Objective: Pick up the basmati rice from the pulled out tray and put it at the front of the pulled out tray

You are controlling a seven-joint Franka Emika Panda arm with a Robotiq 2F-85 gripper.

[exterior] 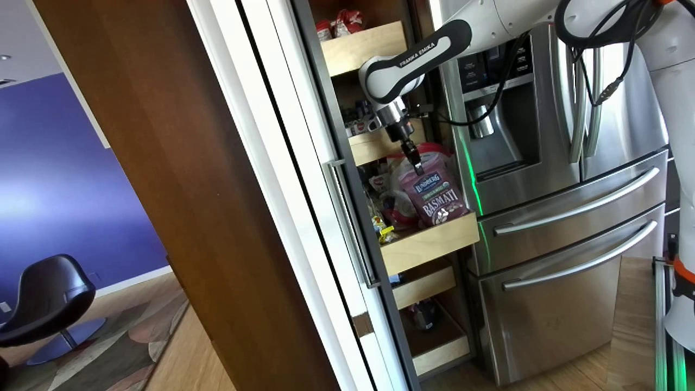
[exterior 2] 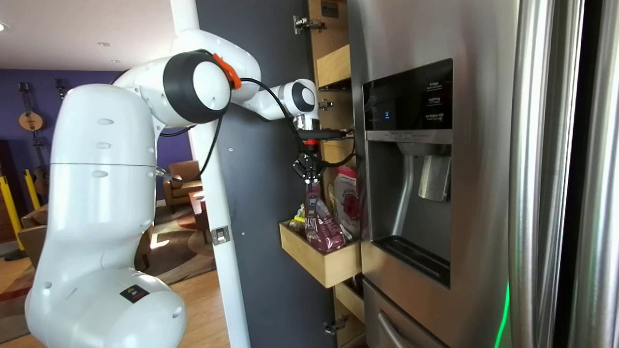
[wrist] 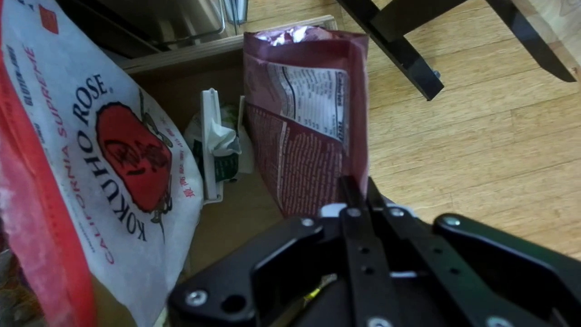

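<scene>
The basmati rice, a maroon bag [exterior: 436,195], stands upright at the front end of the pulled out tray [exterior: 431,244], behind its pale plank front. In an exterior view the bag [exterior 2: 323,229] leans back toward its top, and its base looks to be inside the tray [exterior 2: 343,266]. My gripper [exterior: 418,169] points down at the bag's top edge in both exterior views [exterior 2: 311,181]. In the wrist view the fingers [wrist: 359,186] are closed together on the bag's edge, with the printed back of the bag [wrist: 304,136] facing the camera. The bag's underside is hidden.
A large white and red rice bag [wrist: 131,159] stands behind in the tray, also seen in an exterior view [exterior 2: 346,200]. A white clip-like item [wrist: 211,145] and yellow packets [exterior: 386,233] lie inside. The fridge [exterior: 543,320] and cabinet door [exterior 2: 271,193] flank the tray. Another drawer [exterior: 380,146] sits above.
</scene>
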